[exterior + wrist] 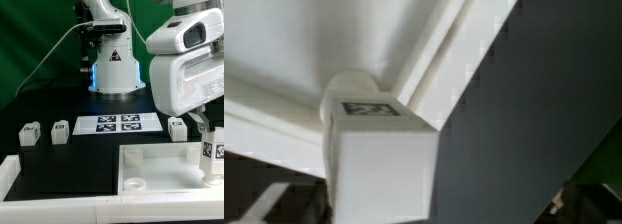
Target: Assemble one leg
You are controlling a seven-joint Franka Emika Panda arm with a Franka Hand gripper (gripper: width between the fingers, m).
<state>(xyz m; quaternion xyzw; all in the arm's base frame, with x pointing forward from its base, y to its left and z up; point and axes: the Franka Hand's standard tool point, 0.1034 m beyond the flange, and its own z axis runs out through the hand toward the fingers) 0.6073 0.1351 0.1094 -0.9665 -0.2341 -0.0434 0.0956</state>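
One leg (pixel 211 154), a small white block with a square tag, stands upright at the near right corner of the large white slab (pixel 150 165). My gripper (pixel 206 128) hangs straight above it, open, its fingers wider than the leg. In the wrist view the same leg (pixel 370 140) fills the middle, tag facing the camera, with a dark grey finger (pixel 518 130) close beside it and the slab (pixel 295 50) behind. Whether a finger touches the leg I cannot tell. Three more legs lie on the black table: two at the exterior view's left (pixel 28 132) (pixel 58 130), one near the arm (pixel 177 127).
The marker board (pixel 118 123) lies flat between the loose legs, in front of the robot's base (pixel 112 70). A raised white rim (pixel 60 172) runs along the near side of the table.
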